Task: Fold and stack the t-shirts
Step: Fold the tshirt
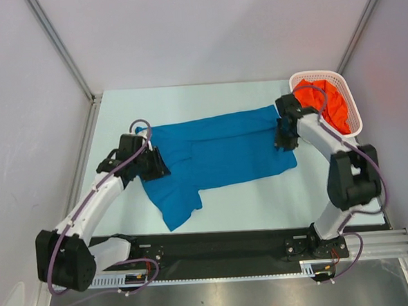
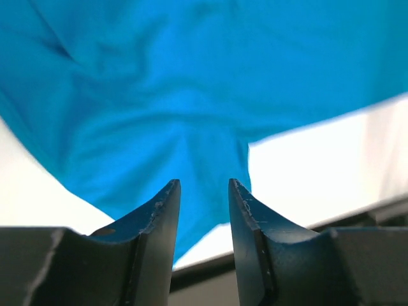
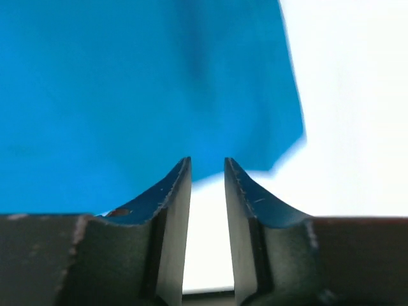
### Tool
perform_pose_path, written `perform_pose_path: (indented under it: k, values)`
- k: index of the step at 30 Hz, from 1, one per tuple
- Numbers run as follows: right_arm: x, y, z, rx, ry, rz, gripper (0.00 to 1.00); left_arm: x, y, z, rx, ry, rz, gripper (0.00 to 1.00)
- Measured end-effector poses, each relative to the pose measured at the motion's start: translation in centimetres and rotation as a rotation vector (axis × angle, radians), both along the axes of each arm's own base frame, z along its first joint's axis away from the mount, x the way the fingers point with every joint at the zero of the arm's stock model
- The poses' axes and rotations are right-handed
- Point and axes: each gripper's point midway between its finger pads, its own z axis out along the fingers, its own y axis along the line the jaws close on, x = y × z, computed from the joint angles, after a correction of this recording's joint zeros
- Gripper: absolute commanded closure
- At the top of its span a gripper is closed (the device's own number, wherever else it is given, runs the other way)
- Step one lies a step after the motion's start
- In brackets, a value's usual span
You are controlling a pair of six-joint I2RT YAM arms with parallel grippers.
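The task looks barely begun. The blue shirt [image 1: 218, 155] lies across the middle of the table [image 1: 262, 205], wrinkled, with one sleeve pointing at the near edge, and its far side is already folded inward. To the far right, the orange shirt [image 1: 329, 104] sits bunched in the basket [image 1: 313, 73]. By my reading, the rest of the blue shirt's folding, the orange shirt's fold and the stacking are left to do.

The left arm reaches forward and inward, and its gripper [image 1: 156, 163] is at the shirt's left end. In the left wrist view, the fingers [image 2: 167, 204] stand slightly apart with nothing between them and blue cloth beyond. The right arm bends back toward the centre, with its gripper [image 1: 283, 140] at the shirt's right edge, beside the basket. Its jaws are also narrowly parted and empty, with bare table showing through the gap.
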Motion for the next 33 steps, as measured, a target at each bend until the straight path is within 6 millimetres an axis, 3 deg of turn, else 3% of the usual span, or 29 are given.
perform_pose_path:
  k: [1, 2, 3, 5, 8, 10, 15, 20, 26, 29, 33]
  values:
    - [-1.3, -0.4, 0.3, 0.005, 0.003, -0.006, 0.55, -0.7, -0.4, 0.0, -0.009, 0.001, -0.018, 0.59]
    - [-2.7, -0.7, 0.5, 0.01, 0.004, -0.017, 0.51, -1.7, -0.8, 0.0, -0.021, 0.006, -0.039, 0.58]
    - [-4.2, -1.3, 0.5, 0.014, 0.008, -0.029, 0.48, -2.4, -1.1, 0.0, -0.029, 0.013, -0.05, 0.52]
    - [-6.4, -2.1, 0.2, 0.024, 0.019, -0.054, 0.3, -3.8, -1.5, -0.1, -0.057, 0.027, -0.058, 0.45]
    - [-8.9, -2.9, -0.8, 0.054, 0.025, -0.079, 0.21, -6.0, -1.5, -1.0, -0.089, 0.068, -0.036, 0.43]
    - [-9.9, -3.2, -1.1, 0.082, 0.021, -0.101, 0.21, -7.6, -1.7, -2.2, -0.113, 0.11, -0.021, 0.52]
    - [-9.3, -2.9, -0.8, 0.146, -0.012, -0.129, 0.21, -11.9, -0.8, -5.4, -0.08, 0.247, 0.048, 0.54]
    - [-8.9, -2.5, -0.8, 0.167, -0.021, -0.119, 0.21, -13.3, -1.0, -5.1, -0.063, 0.218, 0.078, 0.5]
    - [-8.9, -2.6, -0.8, 0.167, -0.019, -0.123, 0.21, -17.0, -1.2, -8.8, 0.061, 0.345, 0.045, 0.45]
    - [-8.9, -2.6, -0.8, 0.167, -0.02, -0.123, 0.21, -17.6, -0.6, -9.8, 0.105, 0.366, 0.077, 0.45]
    - [-8.9, -2.6, -0.5, 0.171, -0.031, -0.121, 0.21, -17.0, 0.0, -10.3, 0.14, 0.354, 0.135, 0.47]
